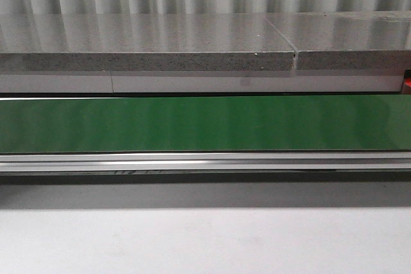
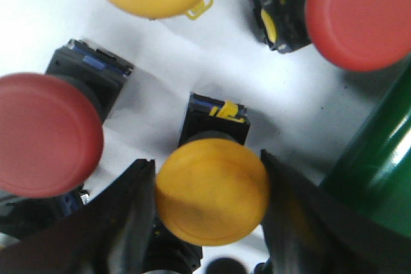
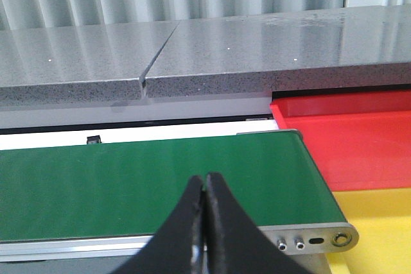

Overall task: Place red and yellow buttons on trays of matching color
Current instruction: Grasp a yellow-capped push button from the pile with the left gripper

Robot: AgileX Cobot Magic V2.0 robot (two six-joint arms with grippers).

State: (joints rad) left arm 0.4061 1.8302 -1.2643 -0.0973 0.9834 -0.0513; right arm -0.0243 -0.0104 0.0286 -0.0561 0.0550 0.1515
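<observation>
Straddling one yellow button (image 2: 212,200): left gripper (image 2: 207,213), fingers wide, pads either side, contact impossible to tell. Behind it, green conveyor belt (image 1: 205,123), bare. Past belt's end, red tray (image 3: 347,136) adjoining yellow tray (image 3: 379,222). Right gripper (image 3: 204,222) pinched together, holding nothing. Scattered nearby, red buttons (image 2: 45,134).

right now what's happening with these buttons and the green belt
The left pincer is open, its fingers on either side of a yellow button among red buttons on a white surface. The right pincer is shut and empty above the green belt, near the red tray and yellow tray. No button is on either tray's visible part.
</observation>
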